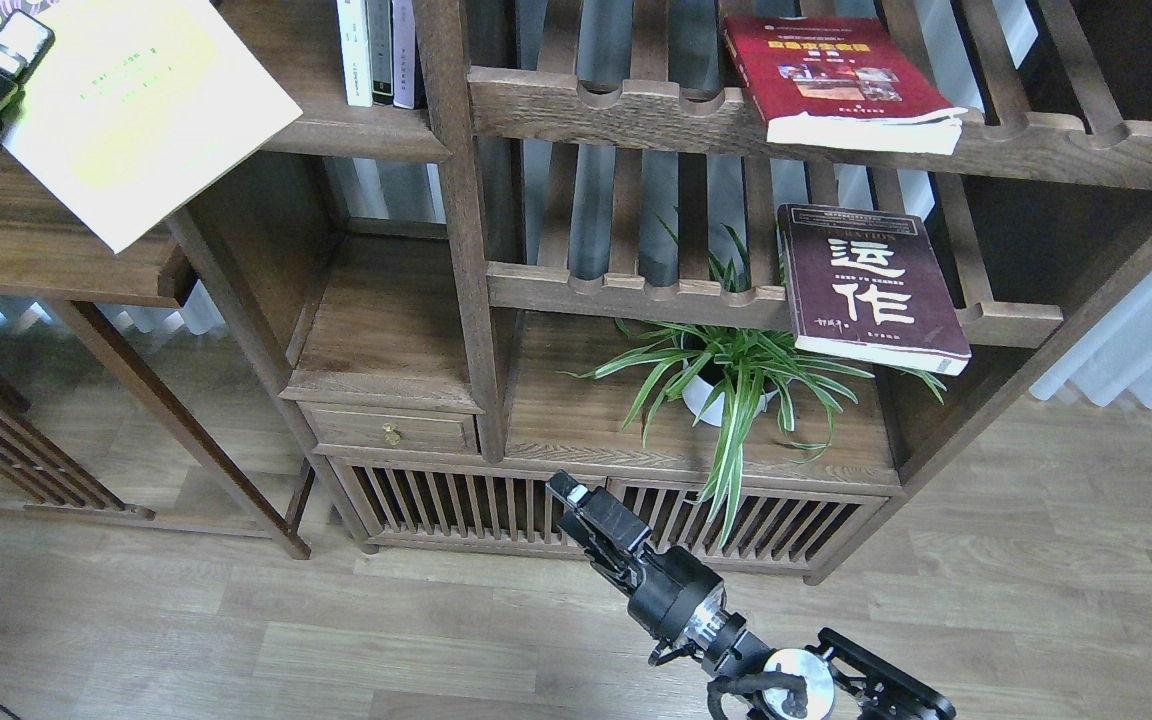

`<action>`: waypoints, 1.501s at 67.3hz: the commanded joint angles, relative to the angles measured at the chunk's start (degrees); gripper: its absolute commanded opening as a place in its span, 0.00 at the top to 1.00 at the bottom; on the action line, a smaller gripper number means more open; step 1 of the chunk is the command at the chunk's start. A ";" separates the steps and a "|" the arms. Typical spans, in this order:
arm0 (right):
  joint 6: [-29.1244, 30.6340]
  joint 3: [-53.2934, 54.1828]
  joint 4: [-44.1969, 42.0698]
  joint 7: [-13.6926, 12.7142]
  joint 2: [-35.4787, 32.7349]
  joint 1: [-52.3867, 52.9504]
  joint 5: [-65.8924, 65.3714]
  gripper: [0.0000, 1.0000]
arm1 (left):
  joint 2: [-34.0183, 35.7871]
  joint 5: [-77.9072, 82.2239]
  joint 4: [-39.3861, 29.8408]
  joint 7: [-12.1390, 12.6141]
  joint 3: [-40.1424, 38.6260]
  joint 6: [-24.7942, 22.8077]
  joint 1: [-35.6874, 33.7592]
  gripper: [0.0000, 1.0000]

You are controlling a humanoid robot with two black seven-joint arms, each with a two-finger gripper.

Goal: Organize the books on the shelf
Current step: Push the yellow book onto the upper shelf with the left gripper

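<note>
My left gripper [11, 40] at the top left is shut on the yellow-green and white book [151, 100] and holds it tilted in front of the dark brown shelf board [336, 125]. The maroon book with white characters [866, 285] lies flat on the lower slatted rack at the right. The red book [831, 75] lies flat on the upper slatted rack. My right gripper [568, 497] hangs low in front of the cabinet base, far from the books; its fingers look close together with nothing between them.
Three thin upright books [378, 50] stand on the plank shelf against the post. A potted spider plant [726, 385] sits under the lower rack. A small drawer [391, 432] and a side table [66, 265] are at the left.
</note>
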 commanded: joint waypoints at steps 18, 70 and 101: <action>0.01 -0.17 0.00 0.00 0.00 0.19 0.00 0.03 | 0.32 16.22 3.10 0.96 -2.88 0.01 -6.44 0.90; 0.01 -0.26 -0.09 0.17 0.00 1.77 0.09 0.02 | -5.13 38.39 7.32 -12.13 0.63 0.01 -18.49 0.97; 0.01 -0.17 1.05 0.35 0.00 1.15 0.18 0.02 | -8.99 42.25 13.21 -20.39 5.46 5.86 -19.89 0.98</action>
